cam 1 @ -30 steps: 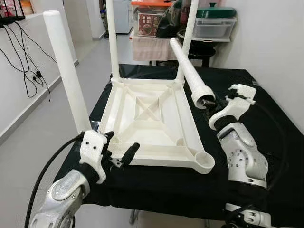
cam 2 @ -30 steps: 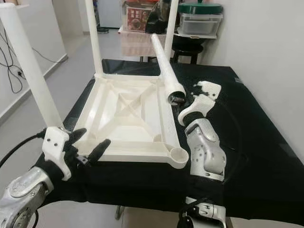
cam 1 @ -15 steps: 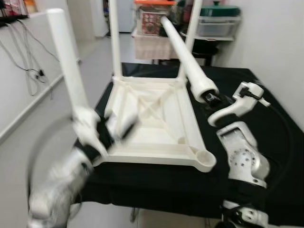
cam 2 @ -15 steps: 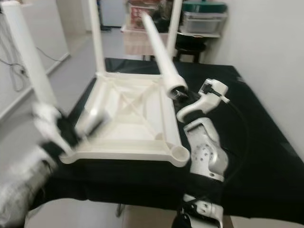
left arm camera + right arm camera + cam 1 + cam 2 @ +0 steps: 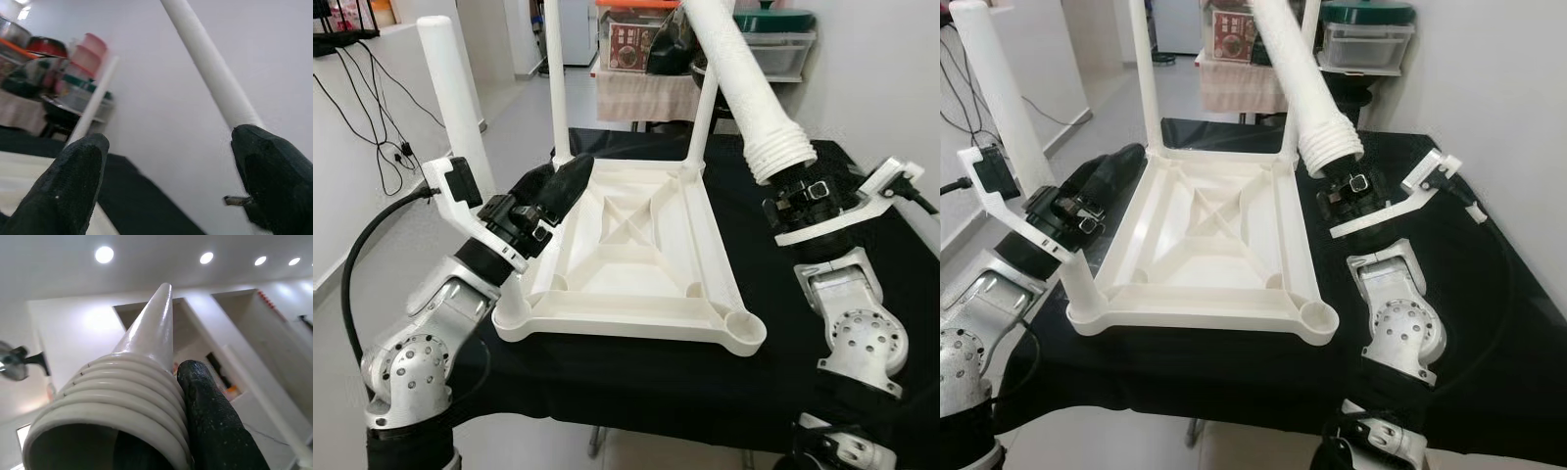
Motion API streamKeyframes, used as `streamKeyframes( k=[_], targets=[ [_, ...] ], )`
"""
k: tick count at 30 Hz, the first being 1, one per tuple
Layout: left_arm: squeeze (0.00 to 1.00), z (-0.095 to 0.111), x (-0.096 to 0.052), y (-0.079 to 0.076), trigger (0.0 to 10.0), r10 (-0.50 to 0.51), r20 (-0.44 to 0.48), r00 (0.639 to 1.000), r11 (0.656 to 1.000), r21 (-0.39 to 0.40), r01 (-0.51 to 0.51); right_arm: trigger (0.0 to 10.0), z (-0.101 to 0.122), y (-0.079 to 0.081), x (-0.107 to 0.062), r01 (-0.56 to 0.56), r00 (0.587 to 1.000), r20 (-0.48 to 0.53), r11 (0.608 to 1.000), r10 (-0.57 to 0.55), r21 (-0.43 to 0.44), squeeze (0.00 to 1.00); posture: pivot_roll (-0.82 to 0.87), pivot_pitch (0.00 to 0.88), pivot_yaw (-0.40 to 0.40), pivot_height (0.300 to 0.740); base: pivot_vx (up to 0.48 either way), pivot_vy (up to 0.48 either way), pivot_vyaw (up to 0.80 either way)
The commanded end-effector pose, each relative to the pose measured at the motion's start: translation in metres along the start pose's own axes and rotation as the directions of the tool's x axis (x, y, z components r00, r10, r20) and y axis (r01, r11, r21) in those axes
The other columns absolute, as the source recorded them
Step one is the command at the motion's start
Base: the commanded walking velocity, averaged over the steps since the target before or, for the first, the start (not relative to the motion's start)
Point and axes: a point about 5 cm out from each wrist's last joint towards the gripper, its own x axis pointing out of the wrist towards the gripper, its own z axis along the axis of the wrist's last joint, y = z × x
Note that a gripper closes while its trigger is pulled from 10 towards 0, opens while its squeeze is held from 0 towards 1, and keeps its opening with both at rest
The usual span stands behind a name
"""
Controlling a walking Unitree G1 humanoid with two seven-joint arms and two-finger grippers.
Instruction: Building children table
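White plastic tabletop (image 5: 636, 257) lies upside down on black surface (image 5: 862, 196), three legs already standing up. My right hand (image 5: 800, 201) clamps fourth leg (image 5: 744, 73) near ribbed end, tilted, above right edge. My left hand (image 5: 553, 196) w/ fingers spread, over tabletop's left rim.

Open black worktop (image 5: 1459, 323) along the right edge and across the front strip, beside the upturned tabletop (image 5: 1209, 250). Blocked at three corners of that tabletop by upright legs (image 5: 558, 88), with the near-right socket (image 5: 744, 331) unfilled. Crowded above the right side by the loose leg (image 5: 744, 88) slanting up from the right gripper (image 5: 803, 196).
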Motion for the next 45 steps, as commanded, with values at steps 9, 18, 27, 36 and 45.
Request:
streamKeyframes(
  k=[9,18,27,36,45],
  targets=[
    [0.0,0.01,0.001,-0.03,10.0,-0.248,0.014,0.969,0.95,-0.194,0.246,10.0,-0.011,0.017,-0.025,-0.188,0.972,-0.141,0.982,0.19,0.027,0.0,0.05,0.0,-0.027,0.74,0.0,0.0,0.0],
    [0.0,0.018,0.002,-0.03,10.0,-0.241,0.04,0.97,0.945,-0.219,0.244,10.0,-0.019,0.025,-0.042,-0.275,0.935,-0.213,0.959,0.283,0.07,0.0,0.05,0.0,-0.027,0.74,0.0,0.0,0.0],
    [0.0,0.023,0.0,-0.029,10.0,-0.236,0.056,0.97,0.94,-0.24,0.242,10.0,-0.018,0.032,-0.053,-0.343,0.896,-0.26,0.933,0.36,0.11,0.0,0.04,0.0,-0.025,0.74,0.0,0.0,0.0],
    [0.0,0.023,-0.001,-0.031,10.0,-0.234,0.081,0.969,0.925,-0.289,0.248,10.0,-0.024,0.032,-0.063,-0.369,0.843,-0.381,0.924,0.38,0.105,0.0,0.03,0.0,-0.029,0.74,0.0,0.0,0.0],
    [0.0,0.022,-0.004,-0.036,0.0,-0.28,0.109,0.954,0.886,-0.352,0.3,10.0,-0.027,0.027,-0.07,-0.364,0.806,-0.468,0.927,0.362,0.09,0.0,0.03,0.0,-0.025,0.74,0.0,0.0,0.0]
  ],
)
